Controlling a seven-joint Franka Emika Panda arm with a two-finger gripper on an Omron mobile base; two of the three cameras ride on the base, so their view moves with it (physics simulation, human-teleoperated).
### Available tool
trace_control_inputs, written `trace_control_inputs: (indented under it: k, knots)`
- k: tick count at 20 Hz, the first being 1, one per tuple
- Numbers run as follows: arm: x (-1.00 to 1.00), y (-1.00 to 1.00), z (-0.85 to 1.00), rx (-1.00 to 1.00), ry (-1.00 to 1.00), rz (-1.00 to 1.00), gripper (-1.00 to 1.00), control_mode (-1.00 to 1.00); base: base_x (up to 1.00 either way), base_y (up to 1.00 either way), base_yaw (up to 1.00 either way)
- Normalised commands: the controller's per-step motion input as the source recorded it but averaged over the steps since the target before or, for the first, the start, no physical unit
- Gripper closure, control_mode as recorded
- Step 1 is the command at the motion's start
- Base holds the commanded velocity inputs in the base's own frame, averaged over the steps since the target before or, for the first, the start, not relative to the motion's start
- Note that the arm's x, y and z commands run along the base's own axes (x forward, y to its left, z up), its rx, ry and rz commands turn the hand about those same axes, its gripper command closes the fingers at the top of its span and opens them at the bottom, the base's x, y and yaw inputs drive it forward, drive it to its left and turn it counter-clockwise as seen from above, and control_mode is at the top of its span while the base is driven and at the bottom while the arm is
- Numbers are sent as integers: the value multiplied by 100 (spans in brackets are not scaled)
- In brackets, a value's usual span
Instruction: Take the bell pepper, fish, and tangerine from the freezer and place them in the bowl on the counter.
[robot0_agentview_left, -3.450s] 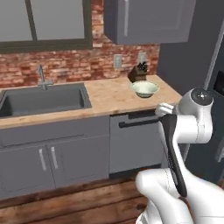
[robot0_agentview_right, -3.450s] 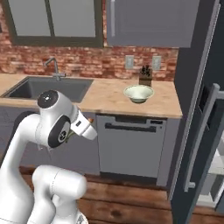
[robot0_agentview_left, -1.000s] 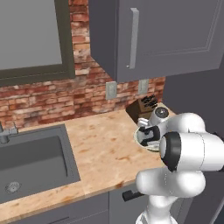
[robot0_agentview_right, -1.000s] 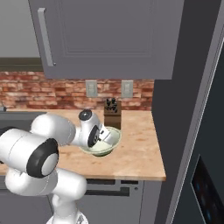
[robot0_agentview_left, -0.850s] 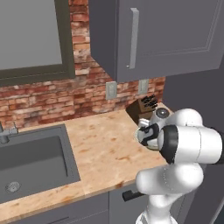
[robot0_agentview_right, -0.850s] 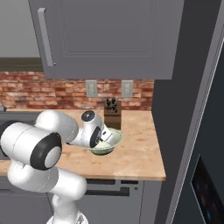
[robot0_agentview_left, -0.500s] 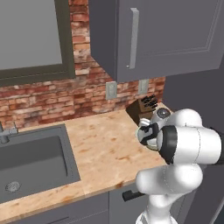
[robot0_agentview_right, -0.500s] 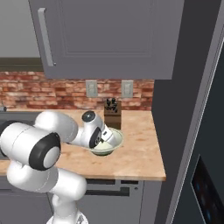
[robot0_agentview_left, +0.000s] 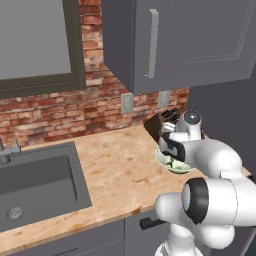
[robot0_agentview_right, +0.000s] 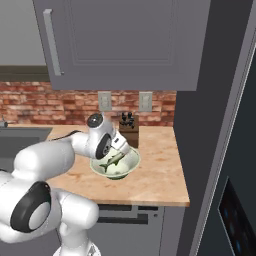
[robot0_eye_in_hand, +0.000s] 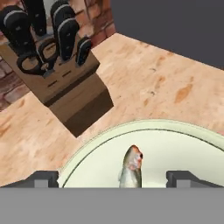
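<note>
The slender grey-green fish (robot0_agentview_right: 112, 161) lies in the pale green-white bowl (robot0_agentview_right: 125, 173) on the tan counter (robot0_agentview_right: 155, 180). My gripper (robot0_agentview_right: 123, 145) hovers just over the bowl's back rim and is open. In the hand view its two fingertips (robot0_eye_in_hand: 43, 178) stand wide apart on either side of the fish (robot0_eye_in_hand: 131, 168), not touching it, above the bowl (robot0_eye_in_hand: 175, 151). From the left, my gripper (robot0_agentview_left: 170, 148) covers part of the bowl (robot0_agentview_left: 175, 169). The slate-blue freezer (robot0_agentview_right: 220, 100) rises at the right. The bell pepper and tangerine are out of view.
A wooden knife block (robot0_agentview_right: 130, 131) with dark handles stands right behind the bowl, against the brick backsplash, close to my hand (robot0_eye_in_hand: 57, 52). A dark grey sink (robot0_agentview_left: 35, 185) lies far left. Grey wall cabinets (robot0_agentview_left: 175, 40) hang overhead.
My gripper has gone from shut to open above the bowl, and the fish now lies loose in the bowl. The hand has shifted slightly.
</note>
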Motion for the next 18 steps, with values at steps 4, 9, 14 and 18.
trace_control_inputs:
  k: [4,9,14,18]
  knots:
    - [-50,0,100,0,0,0,-100,-100,0,0,0]
    - [-100,-2,62,0,0,0,-100,-100,0,0,0]
    - [-100,-10,4,0,0,0,-100,-100,0,0,0]
    - [-100,-1,0,0,0,0,-100,-100,0,0,0]
